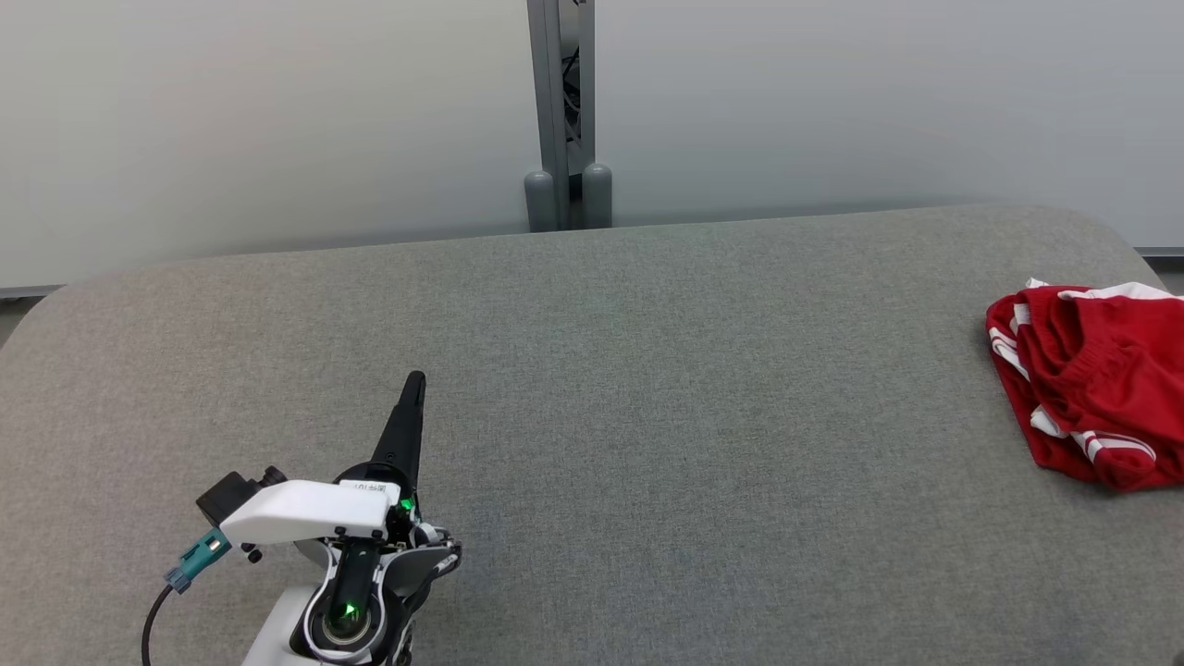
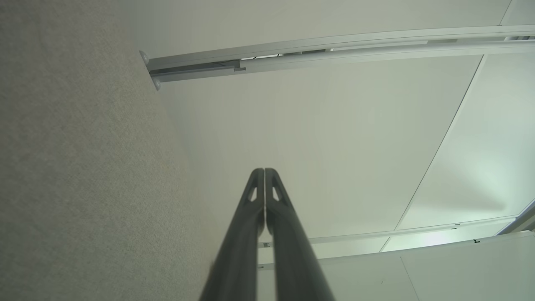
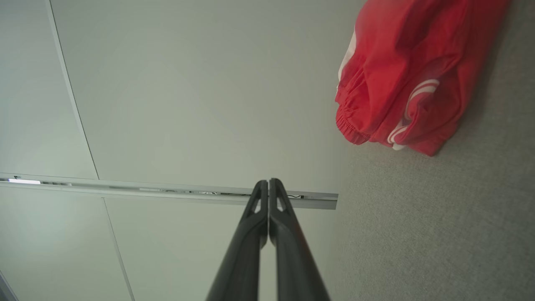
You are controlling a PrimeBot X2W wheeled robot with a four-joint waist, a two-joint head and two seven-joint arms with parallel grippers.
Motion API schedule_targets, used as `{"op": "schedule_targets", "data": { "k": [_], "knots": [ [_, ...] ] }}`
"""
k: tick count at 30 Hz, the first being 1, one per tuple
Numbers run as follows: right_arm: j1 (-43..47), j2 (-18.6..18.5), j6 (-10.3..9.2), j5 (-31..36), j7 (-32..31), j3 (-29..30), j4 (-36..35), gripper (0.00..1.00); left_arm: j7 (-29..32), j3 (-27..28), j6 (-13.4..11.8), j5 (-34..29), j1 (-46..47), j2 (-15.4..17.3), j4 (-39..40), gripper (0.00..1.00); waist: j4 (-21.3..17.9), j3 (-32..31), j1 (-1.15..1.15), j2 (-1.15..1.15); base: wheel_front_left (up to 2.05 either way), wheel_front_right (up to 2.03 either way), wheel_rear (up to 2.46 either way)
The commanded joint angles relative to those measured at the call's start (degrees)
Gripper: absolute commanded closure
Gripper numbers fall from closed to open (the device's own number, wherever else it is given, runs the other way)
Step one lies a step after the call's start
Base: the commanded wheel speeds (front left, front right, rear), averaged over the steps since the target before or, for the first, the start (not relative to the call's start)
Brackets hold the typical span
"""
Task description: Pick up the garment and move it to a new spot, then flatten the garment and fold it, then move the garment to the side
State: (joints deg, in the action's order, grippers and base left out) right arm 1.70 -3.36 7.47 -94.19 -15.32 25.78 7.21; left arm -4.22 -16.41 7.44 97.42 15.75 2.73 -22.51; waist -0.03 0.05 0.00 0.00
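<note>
Start at your left: the left fingers rise from the lower left of the head view, pressed together into one dark spike and holding nothing, above the white wrist housing. They stand over bare grey worktop, well clear of it. The left wrist view confirms it: the left fingers meet tip to tip, with the worktop's fabric running down that view's left side and pale wall panels ahead. Move towards the middle and you find open grey fabric, with a grey post standing behind the worktop's far edge against the pale wall. Go on to the right and there is the garment — red with white stripes, lying in a crumpled heap at the far right of the worktop near its rounded corner, and partly cut off by the head view's right edge. It lies well apart from the left fingers, with most of the worktop's width between them. In the right wrist view the right fingers are likewise closed tip to tip and empty. The garment sits up and to the right of their tips in that view — near but clear of them, with pale wall panel between and its gathered elastic edge turned towards them.
</note>
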Motion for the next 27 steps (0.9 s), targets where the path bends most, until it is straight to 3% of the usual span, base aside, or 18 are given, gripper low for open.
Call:
{"op": "schedule_targets", "data": {
  "k": [1, 27],
  "knots": [
    [0.36, -0.35, 0.04, -0.18, 0.01, 0.22, -0.28, 1.00, 0.01, 0.09, 0.24, 0.29, 0.92, 0.27, 0.04, 1.00, 0.00, 0.00, 0.00, 0.00, 0.00, 0.00, 0.00],
    [0.54, -0.58, 0.04, -0.50, 0.30, -0.13, -0.28, 1.00, 0.01, 0.09, 0.24, 0.29, 0.92, 0.27, 0.06, 1.00, 0.00, 0.00, 0.00, 0.00, 0.00, 0.00, 0.00]
  ]
}}
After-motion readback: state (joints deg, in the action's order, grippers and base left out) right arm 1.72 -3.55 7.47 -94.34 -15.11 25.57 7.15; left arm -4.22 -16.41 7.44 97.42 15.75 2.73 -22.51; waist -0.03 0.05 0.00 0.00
